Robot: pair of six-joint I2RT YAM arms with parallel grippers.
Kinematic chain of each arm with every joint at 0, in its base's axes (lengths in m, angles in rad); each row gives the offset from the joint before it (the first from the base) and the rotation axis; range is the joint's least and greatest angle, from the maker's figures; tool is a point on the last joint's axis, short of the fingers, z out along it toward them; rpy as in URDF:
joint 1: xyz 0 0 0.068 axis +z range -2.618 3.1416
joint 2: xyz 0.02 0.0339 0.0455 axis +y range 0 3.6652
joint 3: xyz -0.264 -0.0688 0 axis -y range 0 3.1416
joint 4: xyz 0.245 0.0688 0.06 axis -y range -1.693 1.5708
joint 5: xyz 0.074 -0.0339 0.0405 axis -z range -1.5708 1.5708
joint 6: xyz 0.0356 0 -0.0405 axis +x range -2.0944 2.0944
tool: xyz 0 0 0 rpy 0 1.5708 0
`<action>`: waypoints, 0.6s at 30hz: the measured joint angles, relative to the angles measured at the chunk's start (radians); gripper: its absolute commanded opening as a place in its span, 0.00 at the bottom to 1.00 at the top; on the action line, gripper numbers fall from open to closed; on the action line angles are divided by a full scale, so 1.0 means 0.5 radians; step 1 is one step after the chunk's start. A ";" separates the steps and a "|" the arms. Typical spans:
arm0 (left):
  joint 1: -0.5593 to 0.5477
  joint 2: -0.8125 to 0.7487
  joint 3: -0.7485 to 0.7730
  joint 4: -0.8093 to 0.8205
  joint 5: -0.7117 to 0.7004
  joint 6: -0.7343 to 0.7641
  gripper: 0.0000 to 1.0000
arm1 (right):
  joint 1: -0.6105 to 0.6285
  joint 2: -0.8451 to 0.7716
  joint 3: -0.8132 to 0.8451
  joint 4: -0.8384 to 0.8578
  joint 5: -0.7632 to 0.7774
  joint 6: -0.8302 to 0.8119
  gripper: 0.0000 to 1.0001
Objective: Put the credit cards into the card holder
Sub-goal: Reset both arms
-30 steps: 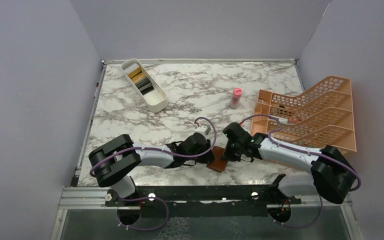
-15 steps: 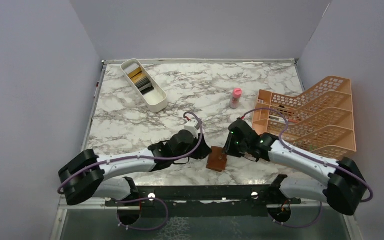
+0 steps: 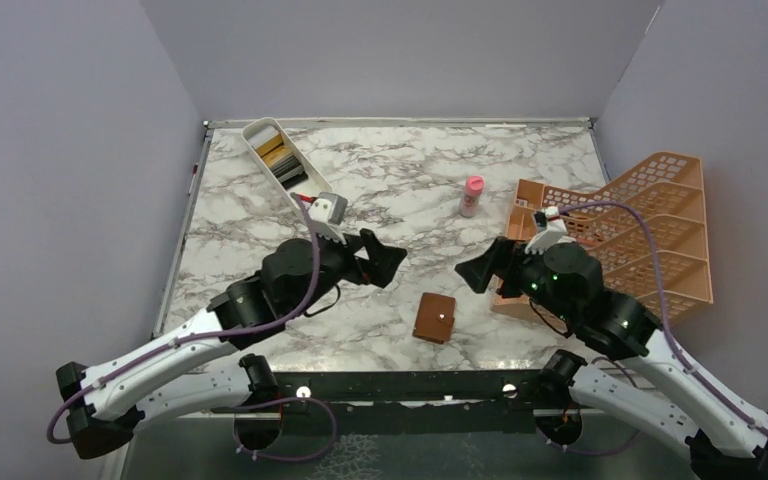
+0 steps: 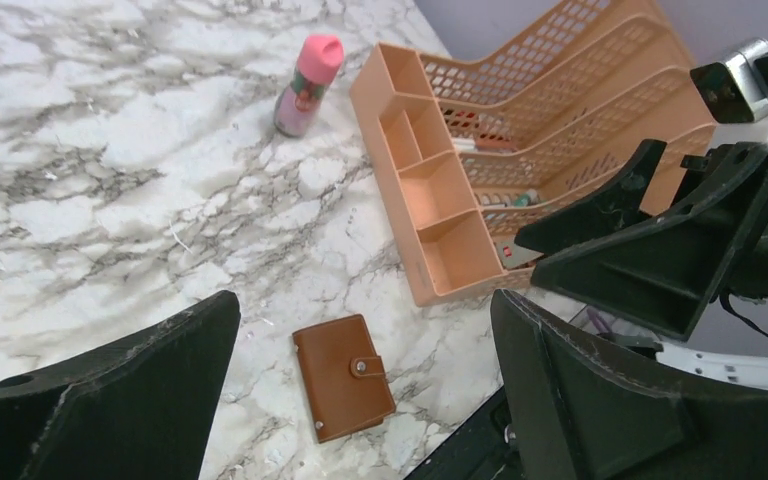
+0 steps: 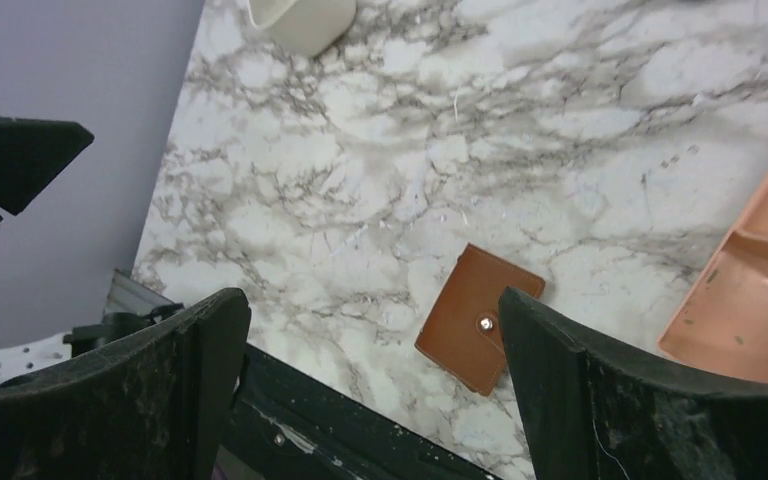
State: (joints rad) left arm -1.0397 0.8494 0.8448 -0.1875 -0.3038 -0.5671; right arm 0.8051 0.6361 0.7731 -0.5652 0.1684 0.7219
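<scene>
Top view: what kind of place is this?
Probably a robot test bench, not a real office: plain lilac walls box in a marble-patterned table, with left arm and right arm bolted at its near edge.

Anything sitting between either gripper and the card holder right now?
Nothing visible. The card holder lies alone on bare marble, below and between the open left gripper and the open right gripper. The pink bottle and the orange rack stand farther back. The holder is folded shut.

White-shelled arms with black joints and purple cables end in a black left hand and right hand.
</scene>
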 measured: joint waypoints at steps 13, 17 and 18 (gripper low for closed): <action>0.000 -0.435 -0.091 -0.194 -0.092 0.028 0.99 | 0.000 -0.038 0.242 -0.163 0.228 -0.143 1.00; 0.000 -0.442 -0.150 -0.217 -0.093 0.013 0.99 | 0.000 -0.044 0.231 -0.163 0.228 -0.145 1.00; 0.000 -0.443 -0.160 -0.224 -0.093 0.011 0.99 | 0.000 -0.044 0.231 -0.163 0.229 -0.145 1.00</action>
State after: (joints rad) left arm -1.0397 0.6277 0.7647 -0.2996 -0.3504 -0.5613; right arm 0.8051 0.6140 0.8886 -0.6468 0.2829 0.6495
